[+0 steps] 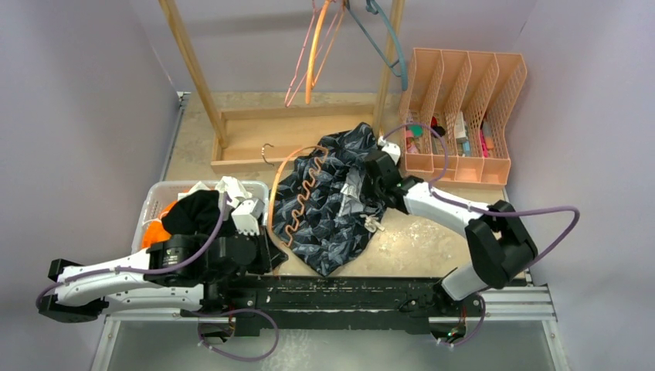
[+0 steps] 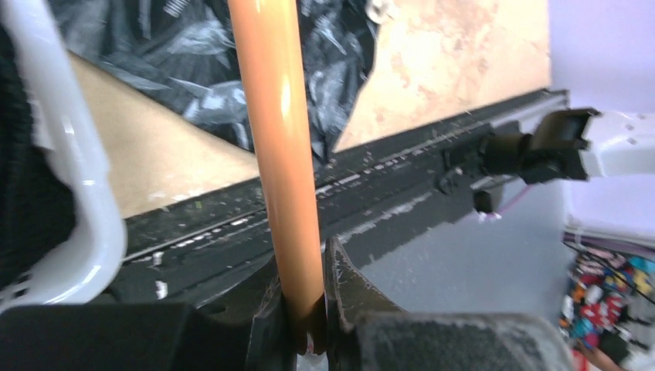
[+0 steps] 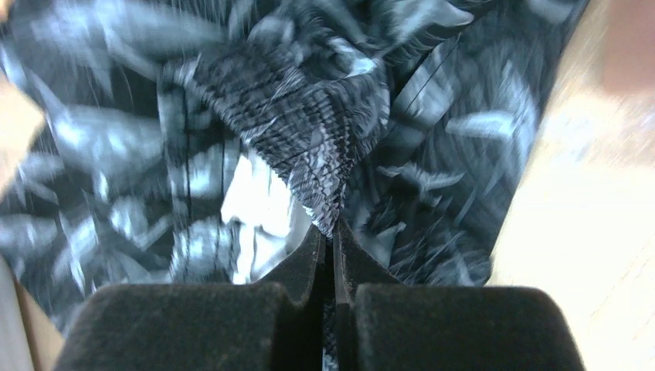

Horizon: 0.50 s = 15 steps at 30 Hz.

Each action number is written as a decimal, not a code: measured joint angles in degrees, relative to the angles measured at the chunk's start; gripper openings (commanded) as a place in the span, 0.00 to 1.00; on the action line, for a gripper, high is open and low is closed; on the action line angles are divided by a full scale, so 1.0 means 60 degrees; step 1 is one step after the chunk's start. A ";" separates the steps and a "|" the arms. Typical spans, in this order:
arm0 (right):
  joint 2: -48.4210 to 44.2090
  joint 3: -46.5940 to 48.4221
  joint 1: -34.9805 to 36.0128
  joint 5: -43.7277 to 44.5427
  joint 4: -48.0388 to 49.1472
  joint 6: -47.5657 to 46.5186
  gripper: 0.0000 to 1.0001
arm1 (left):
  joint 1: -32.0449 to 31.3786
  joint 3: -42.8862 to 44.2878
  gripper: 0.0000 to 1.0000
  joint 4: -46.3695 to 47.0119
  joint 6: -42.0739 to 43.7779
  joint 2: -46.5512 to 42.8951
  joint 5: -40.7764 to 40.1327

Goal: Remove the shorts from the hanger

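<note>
The black-grey camo shorts (image 1: 332, 205) lie crumpled on the table's middle, beneath an orange hanger (image 1: 297, 197) with a wavy bar. My right gripper (image 1: 364, 185) sits at the shorts' right side. In the right wrist view it (image 3: 334, 239) is shut on a pinched fold of the camo shorts (image 3: 309, 139). My left gripper (image 1: 273, 238) is at the hanger's near end. The left wrist view shows this gripper (image 2: 309, 309) shut on the orange hanger bar (image 2: 278, 139), with camo shorts (image 2: 193, 62) beyond. Black shorts (image 1: 197, 212) and orange shorts (image 1: 154, 232) lie in a white bin (image 1: 151, 193).
A wooden rack base (image 1: 293, 127) stands behind the shorts, with empty hangers (image 1: 317, 46) dangling above it. A peach file organiser (image 1: 463, 108) holding small items is at the back right. A black rail (image 1: 347, 294) runs along the near edge.
</note>
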 measured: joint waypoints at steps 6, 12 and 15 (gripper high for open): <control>-0.1996 -0.2594 0.0816 -0.1683 0.1228 0.0029 0.00 | 0.0004 0.1089 0.00 -0.0936 -0.0044 0.1191 -0.1577; -0.3370 -0.2823 0.2004 -0.2637 0.1931 -0.0047 0.00 | 0.0004 0.1530 0.00 -0.0954 0.0047 0.2065 -0.3111; -0.4105 -0.2823 0.2820 -0.2954 0.2095 -0.0390 0.00 | 0.0004 0.1843 0.00 -0.1184 -0.0018 0.2404 -0.3956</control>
